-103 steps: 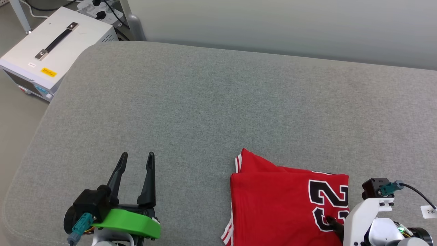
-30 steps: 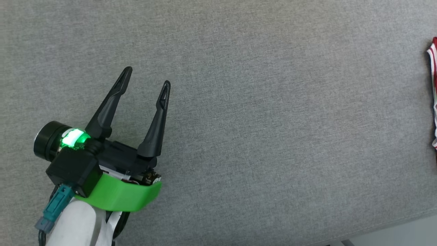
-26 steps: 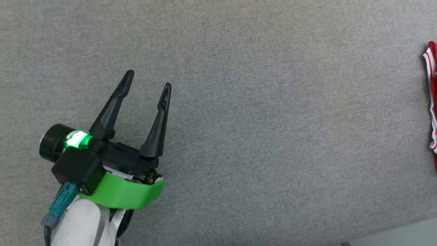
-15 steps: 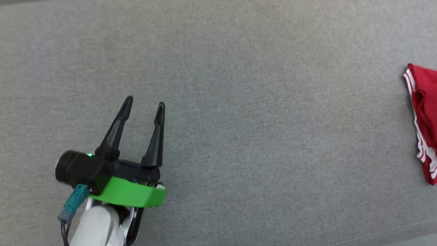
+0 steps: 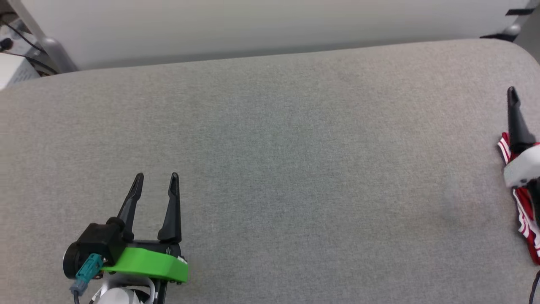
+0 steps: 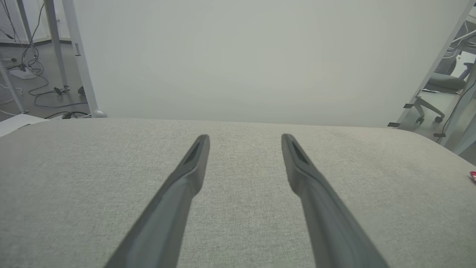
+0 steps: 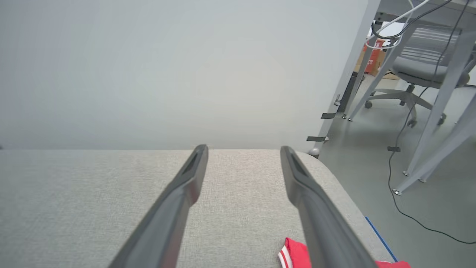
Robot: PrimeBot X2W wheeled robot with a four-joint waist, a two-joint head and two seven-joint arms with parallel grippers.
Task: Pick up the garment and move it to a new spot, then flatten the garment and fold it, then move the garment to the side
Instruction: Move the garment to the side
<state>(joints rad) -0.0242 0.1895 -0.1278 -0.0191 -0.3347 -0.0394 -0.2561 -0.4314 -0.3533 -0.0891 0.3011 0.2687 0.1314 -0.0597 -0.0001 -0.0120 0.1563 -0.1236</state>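
The garment (image 5: pixel 525 211) lies at the far right of the grey cushioned surface (image 5: pixel 295 147); a strip of red cloth with red-and-white striped trim shows, the rest cut off by the picture's edge. One dark finger (image 5: pixel 515 122) of my right arm rises just above and over that strip. In the right wrist view my right gripper (image 7: pixel 243 149) is open with nothing between its fingers, and a corner of the garment (image 7: pixel 293 255) lies below them. My left gripper (image 5: pixel 156 176) is open over bare cushion at the lower left, far from the garment (image 6: pixel 473 175).
A pale wall panel (image 5: pixel 253 25) stands behind the cushion's far edge. A metal leg (image 5: pixel 46 46) and a white box (image 5: pixel 12 71) are at the far left. Beyond the cushion's right end are floor, table legs and an office chair (image 7: pixel 420 63).
The head camera has tilted up, bringing the cushion's far edge and the wall into view. A finger of my right gripper now shows over the garment's edge. My left gripper stays open.
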